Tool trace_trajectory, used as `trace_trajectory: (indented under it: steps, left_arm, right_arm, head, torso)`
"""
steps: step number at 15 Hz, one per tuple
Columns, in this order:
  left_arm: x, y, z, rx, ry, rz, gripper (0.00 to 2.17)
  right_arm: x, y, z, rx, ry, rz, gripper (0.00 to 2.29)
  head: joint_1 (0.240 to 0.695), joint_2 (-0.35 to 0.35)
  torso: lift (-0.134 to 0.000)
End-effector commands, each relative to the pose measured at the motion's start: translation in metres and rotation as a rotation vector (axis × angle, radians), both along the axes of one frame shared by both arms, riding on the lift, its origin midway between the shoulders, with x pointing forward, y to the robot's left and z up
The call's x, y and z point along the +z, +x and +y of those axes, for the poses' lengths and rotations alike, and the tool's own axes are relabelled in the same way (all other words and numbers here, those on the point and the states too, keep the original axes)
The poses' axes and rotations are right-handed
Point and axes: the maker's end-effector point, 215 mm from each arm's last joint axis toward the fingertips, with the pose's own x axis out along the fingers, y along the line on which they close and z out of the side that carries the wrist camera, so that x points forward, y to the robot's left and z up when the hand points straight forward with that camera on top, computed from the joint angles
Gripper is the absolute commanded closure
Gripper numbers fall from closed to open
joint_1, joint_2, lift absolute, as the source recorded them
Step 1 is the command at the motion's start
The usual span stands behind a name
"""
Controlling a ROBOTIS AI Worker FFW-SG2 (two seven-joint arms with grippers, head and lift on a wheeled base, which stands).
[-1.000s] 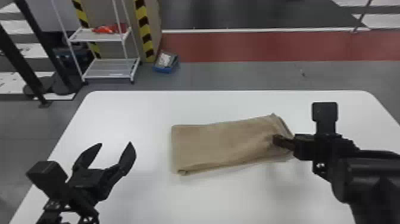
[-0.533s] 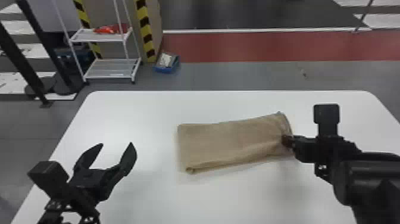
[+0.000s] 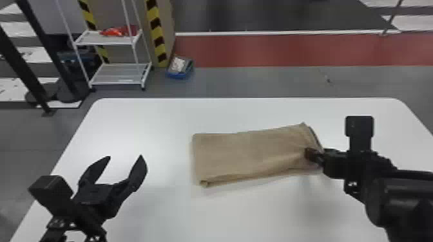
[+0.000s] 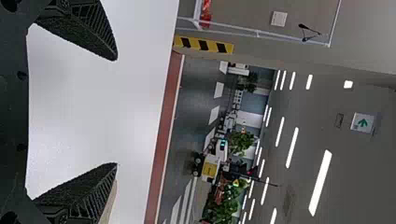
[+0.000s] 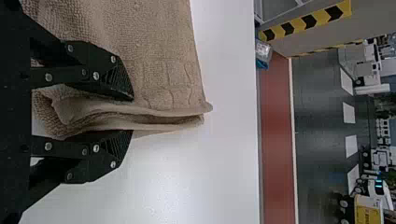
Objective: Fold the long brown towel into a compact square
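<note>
The brown towel (image 3: 251, 153) lies folded into a rectangle on the white table, its right end slightly raised and puckered. At that end my right gripper (image 3: 311, 155) is partly open around the towel's edge. Folded layers of towel (image 5: 163, 88) pass between the fingers of my right gripper (image 5: 126, 119) in the right wrist view. My left gripper (image 3: 125, 164) stands open left of the towel, apart from it. In the left wrist view, my left gripper (image 4: 116, 112) has nothing between its fingers, and a sliver of towel (image 4: 108, 205) shows beside one finger.
The white table (image 3: 154, 119) extends around the towel on all sides. Beyond its far edge, on the floor, stand a white shelf rack (image 3: 117, 69) and a small blue bin (image 3: 179, 67).
The towel has shifted a little to the right, with my right gripper on its end also slightly farther right. My left arm has hardly moved.
</note>
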Motion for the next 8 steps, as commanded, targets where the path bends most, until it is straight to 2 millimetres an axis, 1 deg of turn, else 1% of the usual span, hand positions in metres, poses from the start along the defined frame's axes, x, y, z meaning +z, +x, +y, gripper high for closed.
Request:
trace_trajectory:
  steps: [1, 4, 5, 6, 8]
  left_arm:
    - [0.0001, -0.0003, -0.0001, -0.001, 0.0, 0.0, 0.07]
    - [0.0, 0.0001, 0.0, 0.0, 0.0, 0.0, 0.07]
    - [0.0, 0.0001, 0.0, 0.0, 0.0, 0.0, 0.07]
    - [0.0007, 0.0007, 0.0, 0.0, 0.0, -0.002, 0.07]
    - [-0.0002, 0.001, 0.0005, 0.0, 0.001, 0.0, 0.07]
  right_arm:
    - [0.0011, -0.0004, -0.0085, -0.016, 0.009, -0.003, 0.31]
    - [0.0035, 0.0047, -0.0108, -0.018, 0.001, -0.001, 0.3]
    - [-0.0003, 0.0039, -0.009, -0.014, -0.001, 0.007, 0.31]
    - [-0.0026, 0.0035, -0.0089, -0.011, -0.006, 0.012, 0.4]
    - [-0.0002, 0.0053, -0.0057, 0.005, -0.008, 0.008, 0.79]
  head:
    - [0.695, 0.036]
    - [0.695, 0.026]
    - [0.695, 0.023]
    - [0.695, 0.023]
    - [0.695, 0.024]
  torso:
    - [-0.117]
    - [-0.117]
    - [-0.117]
    - [-0.117]
    - [-0.117]
